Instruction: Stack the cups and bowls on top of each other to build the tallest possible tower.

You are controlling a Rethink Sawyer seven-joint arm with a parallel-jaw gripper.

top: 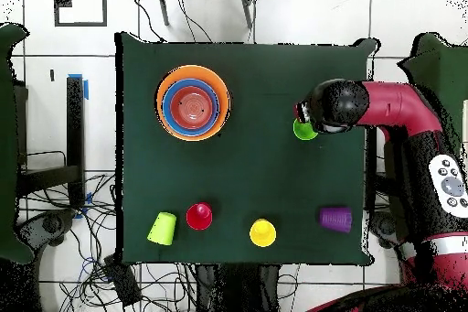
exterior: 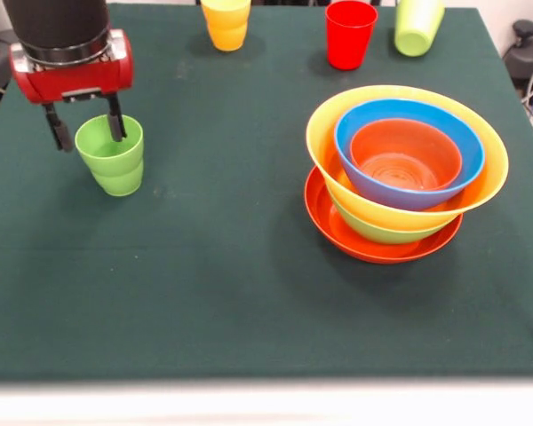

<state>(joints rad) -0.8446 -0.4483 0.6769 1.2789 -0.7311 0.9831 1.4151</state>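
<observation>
Upright on the green surface (exterior: 231, 293), well apart from the nested bowls (exterior: 405, 173), the light green cup (exterior: 112, 154) looks light, stiff and slick, so the gripper (exterior: 87, 130), fingers parted astride its rim wall, should pinch there.

The bowls form one nested pile: a wide red-orange bowl (exterior: 338, 232) at the bottom, a green bowl (exterior: 382, 232), a tilted large orange-yellow bowl (exterior: 480, 173), a blue bowl (exterior: 462, 142), and a small orange bowl (exterior: 405, 153) innermost. A light green cup (exterior: 114, 158) stands upright, well apart. A yellow cup (exterior: 226, 23) and a red cup (exterior: 350, 34) stand upright; another light green cup (exterior: 417, 27) and a purple cup (top: 335, 219) lie tipped.
</observation>
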